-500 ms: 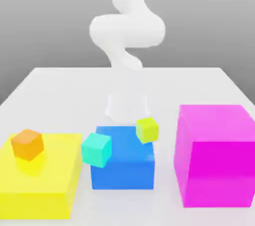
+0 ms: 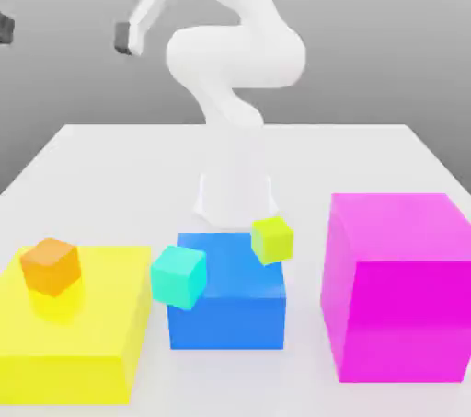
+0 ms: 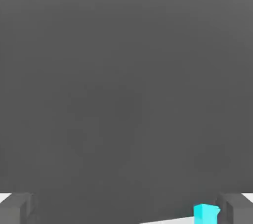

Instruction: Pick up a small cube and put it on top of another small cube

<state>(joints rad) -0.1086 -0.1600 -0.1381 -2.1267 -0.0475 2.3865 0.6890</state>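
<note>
1. Exterior view: the broad blue box-shaped block (image 2: 227,314) stands on the pale, flat desk (image 2: 322,157) and serves as landmark. To the exterior view's left of it is the low, wide yellow block (image 2: 60,378); to the exterior view's right, the tall magenta block (image 2: 400,323).

2. The task's piece, a small cyan cube, is out of the exterior view at the left; the small plain orange cube (image 2: 51,267) sits tilted over the yellow block, left of the blue landmark; whether it touches the yellow top, I cannot tell. The small teal cube (image 2: 178,277) is at the landmark's left edge, the small lime-green cube (image 2: 272,240) near its far right corner.

3. The pincer (image 2: 64,34), on the white arm (image 2: 237,56), hangs high and to the left of the landmark, its jaws wide apart with nothing between them.

4. Hand view: the open fingers (image 3: 12,208) frame no cube squarely; the cyan one appears beside one fingertip.

5. The step in hand looks like the approach, before any grasp. Next, the pincer should centre over the cyan cube, match its slant, descend and close.
</note>
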